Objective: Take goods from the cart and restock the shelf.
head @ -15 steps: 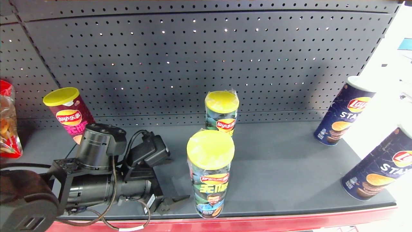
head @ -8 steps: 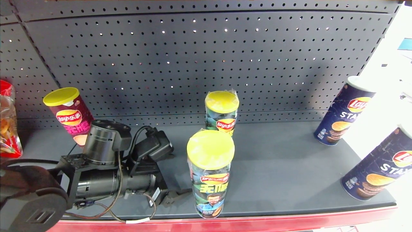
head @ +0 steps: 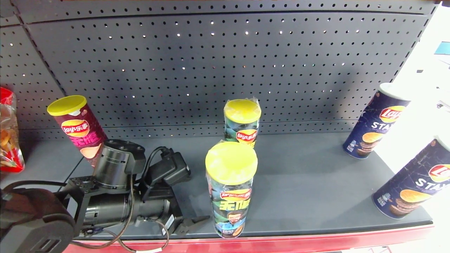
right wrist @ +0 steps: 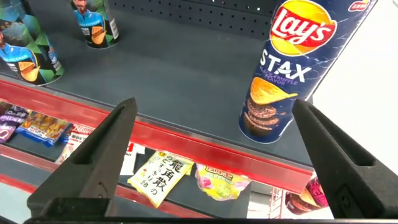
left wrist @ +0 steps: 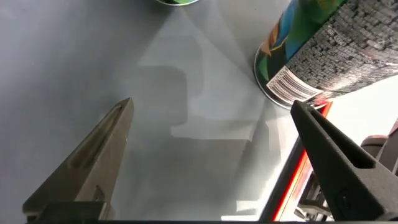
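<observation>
Left wrist view cuts off the green can [left wrist: 323, 43] beside the spread left gripper [left wrist: 211, 102], right gripper [right wrist: 214, 101] likewise spread.

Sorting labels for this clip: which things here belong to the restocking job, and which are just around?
Job: front green can, shelf, open left gripper, open right gripper.
Around: rear green can, magenta can, rear blue can, front blue can, red bag, lower-shelf packets.

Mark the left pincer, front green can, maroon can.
left pincer [left wrist: 212, 104], left wrist view, midway between its fingertips.
front green can [head: 230, 196], head view, on the label below the yellow lid.
maroon can [head: 78, 128], head view, on the logo.
</observation>
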